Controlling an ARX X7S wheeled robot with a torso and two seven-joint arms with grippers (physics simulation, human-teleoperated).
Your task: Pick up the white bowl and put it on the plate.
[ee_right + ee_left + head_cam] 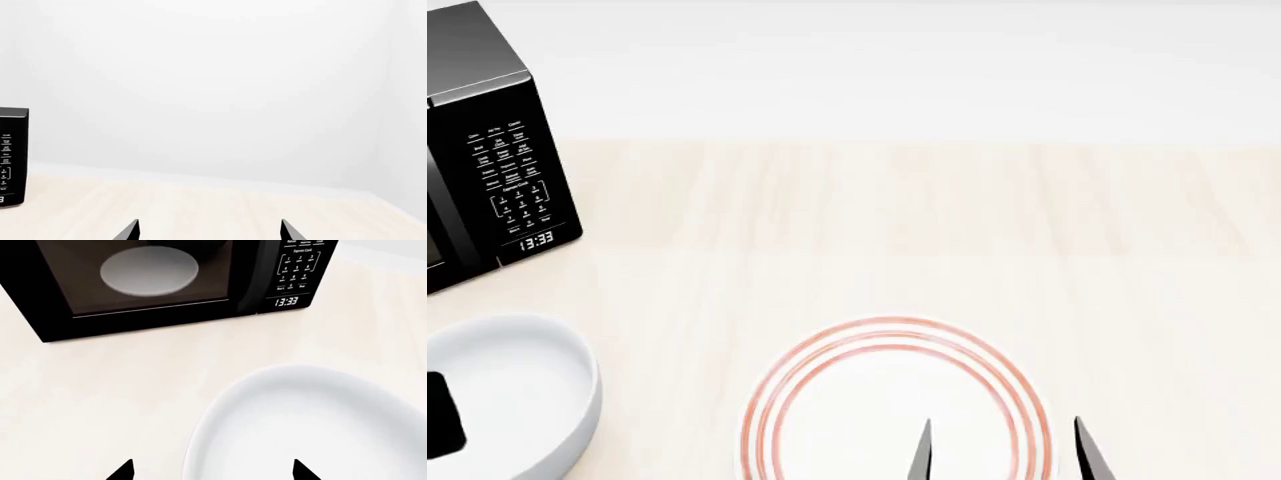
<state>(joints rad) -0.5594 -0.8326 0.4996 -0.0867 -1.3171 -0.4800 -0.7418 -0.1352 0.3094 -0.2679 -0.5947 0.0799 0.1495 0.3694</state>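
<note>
Jaws spread on both grippers; white bowl (501, 390) sits upright, mouth up, left of plate (894, 400).

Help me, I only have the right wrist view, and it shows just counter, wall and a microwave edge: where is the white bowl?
Observer: The white bowl sits at the near left of the counter, in front of the microwave.
Operator: And the plate?
Observer: The plate lies right of the bowl, apart from it, with nothing on it. Your right tool hangs open above its right part.
Operator: Is the left tool on the bowl?
Observer: The left tool is open, with one fingertip outside the rim and one over the inside. I can't tell if it is touching.
</note>
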